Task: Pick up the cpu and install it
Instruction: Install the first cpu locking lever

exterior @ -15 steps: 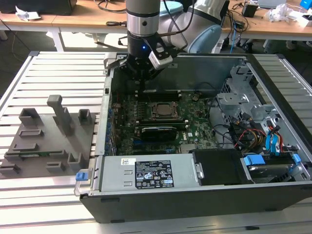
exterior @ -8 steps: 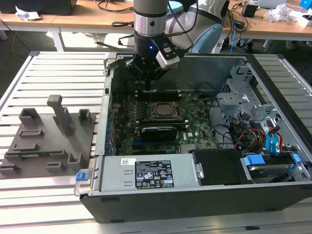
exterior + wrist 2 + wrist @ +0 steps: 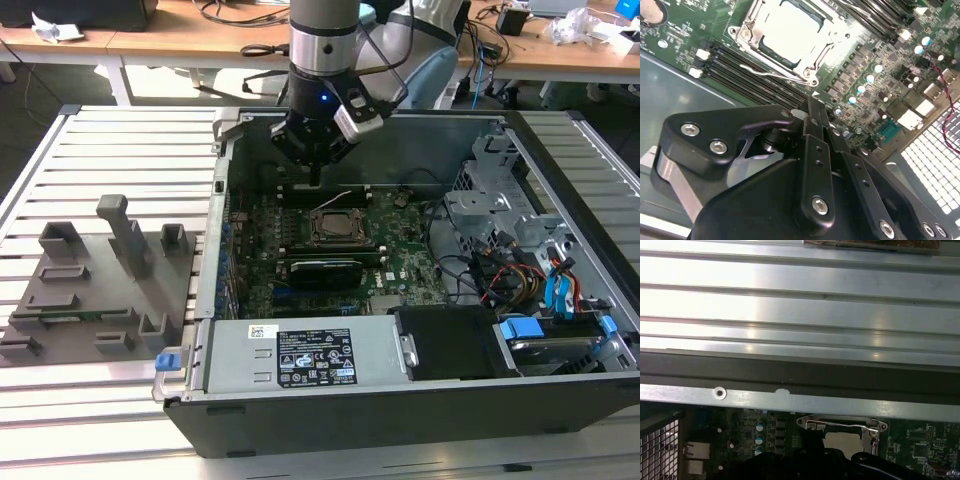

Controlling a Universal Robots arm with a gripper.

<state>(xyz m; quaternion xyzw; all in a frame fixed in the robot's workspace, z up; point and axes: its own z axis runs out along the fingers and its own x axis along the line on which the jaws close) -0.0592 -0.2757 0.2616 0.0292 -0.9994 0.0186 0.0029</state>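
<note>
We are hovering our gripper [image 3: 316, 170], fingers pressed together, empty | cpu [image 3: 790, 27] is sitting just below, in its socket [image 3: 338, 227].

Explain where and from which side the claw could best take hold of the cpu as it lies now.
The cpu lies flat in the socket frame on the motherboard, with metal frame close around its edges. So a hold would probably have to come straight down from above, at two opposite edges of the plate where the frame leaves gaps. The claw hangs above and beside the socket.

Exterior view high over open computer case [image 3: 400, 400], wrist views close, sharing socket [image 3: 787, 37]
</note>
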